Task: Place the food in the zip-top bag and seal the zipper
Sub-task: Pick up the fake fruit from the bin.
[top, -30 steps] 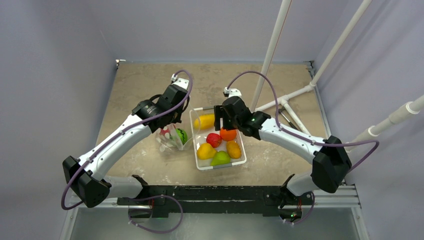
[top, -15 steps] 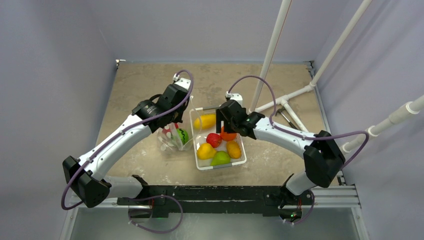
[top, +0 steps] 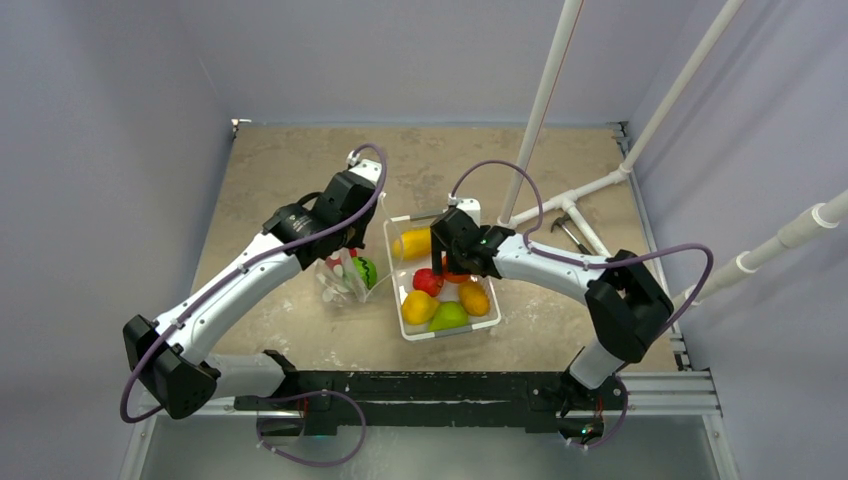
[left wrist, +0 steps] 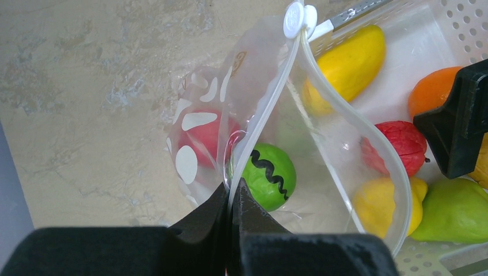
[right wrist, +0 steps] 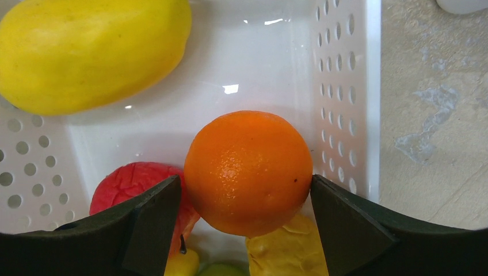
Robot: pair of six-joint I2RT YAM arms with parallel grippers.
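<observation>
1. Near edge. Both arms rise from a black rail (top: 420,392) at the front of the counter (top: 280,180).

2. Tray, near end. A white perforated tray (top: 492,318) sits just right of centre. Its near end holds a green fruit (top: 450,316), with a yellow fruit (top: 419,305) on one side and an orange-yellow fruit (top: 474,297) on the other.

3. Bag. The zip-top bag (left wrist: 259,75) stands on the counter just left of the tray, mouth open. The left fingers (left wrist: 216,215) are pressed together, pinching the bag's rim at the zipper (left wrist: 368,144). The zipper forms an open loop, with a white slider (left wrist: 299,17) at its far end. Inside the bag lies a green ball (left wrist: 267,175) with a black wavy line. A red piece (left wrist: 201,135) shows through the bag wall with white patches.

4. Tray, middle. The right fingers (right wrist: 152,215) are spread, one on each side of the orange (right wrist: 247,172) and close against its flanks. Whether they press it cannot be told. A red fruit (right wrist: 129,184) lies beside the orange.

5. Tray, far end. A long yellow fruit (right wrist: 92,52) lies across the tray.

6. Far right. White poles (top: 545,100) rise from the counter.
</observation>
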